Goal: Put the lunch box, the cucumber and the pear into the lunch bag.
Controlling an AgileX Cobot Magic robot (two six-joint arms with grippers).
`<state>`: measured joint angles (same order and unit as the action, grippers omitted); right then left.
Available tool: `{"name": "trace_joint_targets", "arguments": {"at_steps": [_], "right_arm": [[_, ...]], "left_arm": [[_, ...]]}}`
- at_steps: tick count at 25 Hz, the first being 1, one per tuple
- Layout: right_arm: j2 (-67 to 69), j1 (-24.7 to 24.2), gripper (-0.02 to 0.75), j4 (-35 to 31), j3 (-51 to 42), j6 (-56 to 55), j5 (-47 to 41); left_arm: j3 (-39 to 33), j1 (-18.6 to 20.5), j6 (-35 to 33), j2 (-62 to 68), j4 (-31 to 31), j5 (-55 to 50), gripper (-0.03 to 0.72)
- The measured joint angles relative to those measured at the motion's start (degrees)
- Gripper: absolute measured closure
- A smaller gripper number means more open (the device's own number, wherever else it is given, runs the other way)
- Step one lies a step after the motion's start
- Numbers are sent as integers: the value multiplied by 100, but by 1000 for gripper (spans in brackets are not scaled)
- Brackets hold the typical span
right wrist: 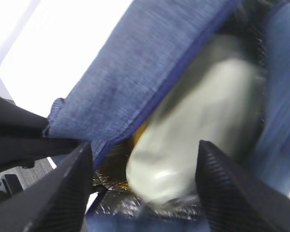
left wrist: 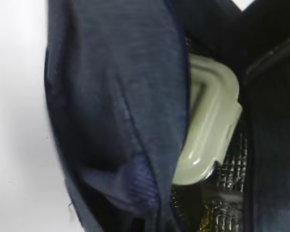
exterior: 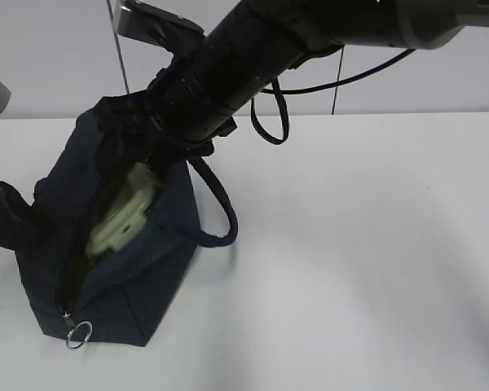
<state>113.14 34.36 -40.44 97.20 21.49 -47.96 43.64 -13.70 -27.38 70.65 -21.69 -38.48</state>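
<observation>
Fabric of the navy-blue zippered lunch bag (exterior: 126,269) is seemingly pinched at nine o'clock by the left gripper, its closed fingers hidden, holding the mouth agape. The sage-green ridged-lid lunch box (exterior: 122,213) sits inside; the right gripper (right wrist: 145,188), fingers apart, straddles it at twelve o'clock.

A navy lunch bag (exterior: 138,269) stands at the table's (exterior: 375,261) far left, its narrow opening largely filled by a pale green lunch box (exterior: 122,216). The right arm (exterior: 253,57) reaches across into that opening from the far right, blocking it from above. A looped handle (exterior: 220,216) hangs beside the bag's right wall. The table right of the bag is open.
</observation>
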Motion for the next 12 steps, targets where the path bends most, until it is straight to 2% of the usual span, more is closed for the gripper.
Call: {"name": "trace_joint_targets", "arguments": {"at_steps": [5,7,10,12], "right_arm": [[0,0,211,88,161,-61,-214],[0,0,211,460,274,-351,-299],[0,0,210,1479,456,-1122,-562],[0,0,210,1849,480,-1387,-694]], "left_arm": [[0,0,0,0,6,6,687],[0,0,0,0,6,6,687],[0,0,0,0,6,1,687],[0,0,0,0,6,1,687]]}}
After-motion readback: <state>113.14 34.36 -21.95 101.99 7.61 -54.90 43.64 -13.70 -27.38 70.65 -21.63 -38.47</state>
